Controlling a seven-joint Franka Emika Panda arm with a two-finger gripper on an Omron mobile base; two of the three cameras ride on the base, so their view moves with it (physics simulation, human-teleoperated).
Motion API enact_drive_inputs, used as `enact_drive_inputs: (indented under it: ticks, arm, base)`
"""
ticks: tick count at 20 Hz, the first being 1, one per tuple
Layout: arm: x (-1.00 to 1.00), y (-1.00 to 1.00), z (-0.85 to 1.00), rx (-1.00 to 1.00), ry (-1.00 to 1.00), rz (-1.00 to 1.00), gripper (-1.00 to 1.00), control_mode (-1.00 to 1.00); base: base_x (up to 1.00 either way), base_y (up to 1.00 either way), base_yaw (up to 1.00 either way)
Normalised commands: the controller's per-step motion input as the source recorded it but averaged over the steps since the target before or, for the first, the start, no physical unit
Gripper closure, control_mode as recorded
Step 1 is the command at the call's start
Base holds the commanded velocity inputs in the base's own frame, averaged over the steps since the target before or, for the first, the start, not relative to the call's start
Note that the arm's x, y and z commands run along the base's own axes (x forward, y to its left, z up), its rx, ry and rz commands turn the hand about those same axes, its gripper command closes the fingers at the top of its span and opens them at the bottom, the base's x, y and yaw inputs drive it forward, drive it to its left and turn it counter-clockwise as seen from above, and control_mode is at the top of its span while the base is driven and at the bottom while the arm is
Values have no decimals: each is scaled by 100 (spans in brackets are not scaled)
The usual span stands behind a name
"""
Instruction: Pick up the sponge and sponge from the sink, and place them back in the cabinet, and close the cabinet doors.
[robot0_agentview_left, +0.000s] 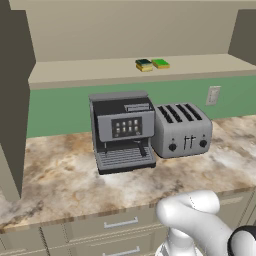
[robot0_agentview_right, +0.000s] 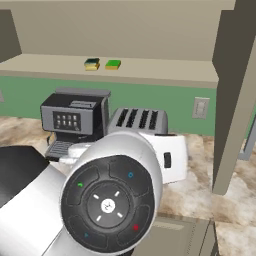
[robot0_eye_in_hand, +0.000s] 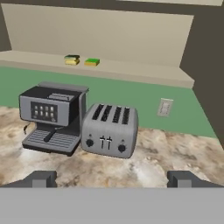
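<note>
Two sponges lie side by side on the shelf of the open cabinet: the dark-topped sponge and the bright green sponge. My gripper is open with nothing between its fingers, held back over the counter and looking towards the shelf, well short of the sponges. One cabinet door stands open on the right and the other on the left. The sink is out of view.
A coffee machine and a silver toaster stand on the marble counter below the shelf. A wall socket sits on the green backsplash. Drawer fronts run under the counter edge.
</note>
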Motion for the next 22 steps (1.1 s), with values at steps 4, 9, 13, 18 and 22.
enact_drive_inputs:
  ticks: [4,9,13,18,22]
  arm:
    - [-1,-11,0,0,-1,0,-100,-100]
    - [-2,-14,-1,0,-4,0,-100,-100]
    - [-5,-19,0,0,-4,0,-100,-100]
    - [-6,-18,0,0,-4,0,-100,-100]
    - [0,-9,-1,0,-5,0,-100,-100]
  base:
    - [0,0,0]
    - [0,0,0]
    - [0,0,0]
    - [0,0,0]
    - [0,0,0]
